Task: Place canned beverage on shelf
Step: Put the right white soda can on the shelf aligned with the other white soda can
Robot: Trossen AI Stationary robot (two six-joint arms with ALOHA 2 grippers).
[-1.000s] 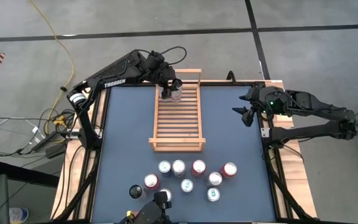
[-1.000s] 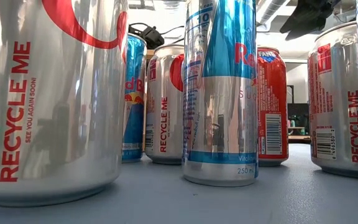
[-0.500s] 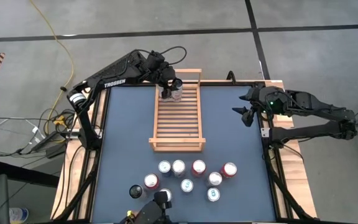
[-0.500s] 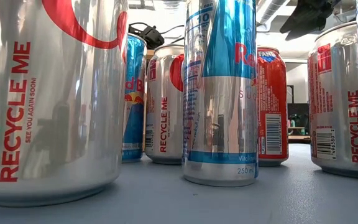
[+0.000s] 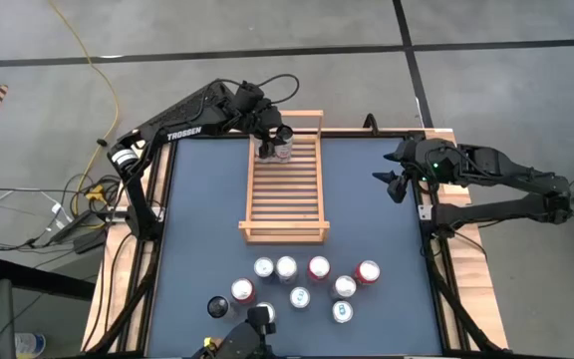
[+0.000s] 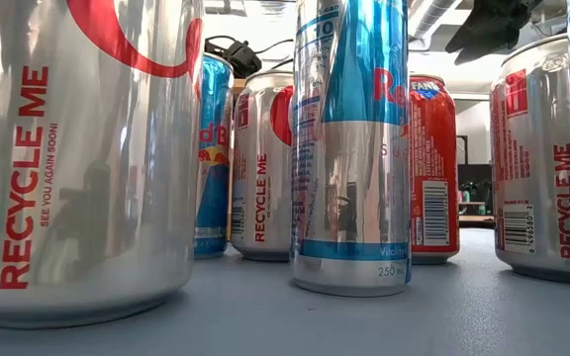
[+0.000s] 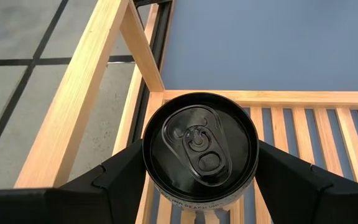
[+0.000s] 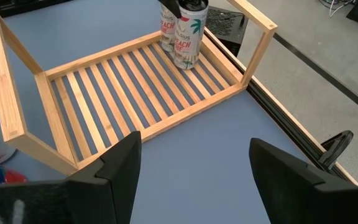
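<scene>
The light-wood slatted shelf (image 5: pixel 285 179) with a raised rail at each short end lies on the dark blue table (image 5: pixel 197 229). The right arm waits beside the shelf, well apart from it, its gripper (image 5: pixel 395 184) standing open and empty. The cluster of silver, red and blue drink cans (image 5: pixel 302 284) stands on the table beyond the shelf's near rail.

The black-topped beverage can (image 7: pixel 200 146) stands upright on the slats at the shelf's far end, just beside the far rail — the left gripper (image 5: pixel 275 142) is clamped on its two sides.

Handling: the can is likely rigid if full, smooth and slippery, and tall enough to tip. Grip it across the mid-body, not the rim; release only once the base sits flat across the slats.
</scene>
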